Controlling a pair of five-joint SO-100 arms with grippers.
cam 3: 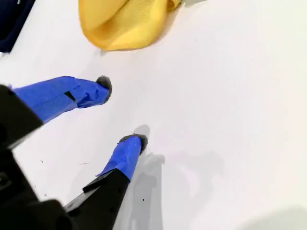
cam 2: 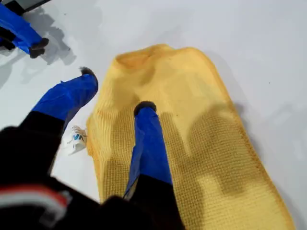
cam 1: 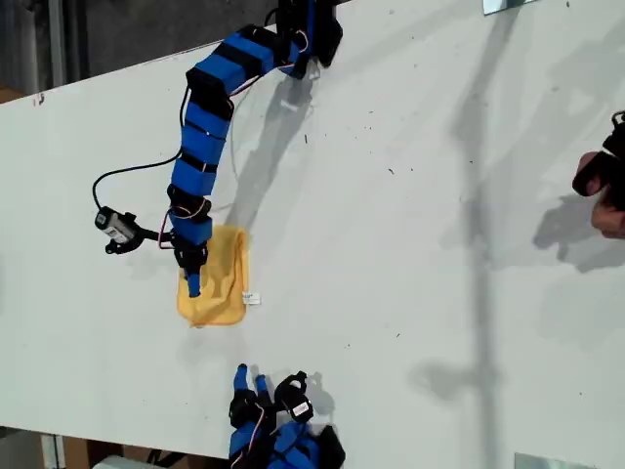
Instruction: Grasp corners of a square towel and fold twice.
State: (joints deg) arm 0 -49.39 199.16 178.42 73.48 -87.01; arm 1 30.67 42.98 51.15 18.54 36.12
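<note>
Already folded into a narrow strip, the towel [cam 1: 217, 279] lies on the white table [cam 1: 410, 244] toward the exterior view's left, its long axis running between the two arm bases. My first gripper [cam 2: 115, 91] stands directly over it, jaws parted and holding nothing, one fingertip [cam 2: 144, 108] over the cloth and the other beside the edge near the white tag [cam 2: 74, 139]. My second gripper [cam 3: 122, 112], also spread and empty, waits over bare table, with the strip's rounded near end just beyond its tips. The first arm is clearly the nearer.
</note>
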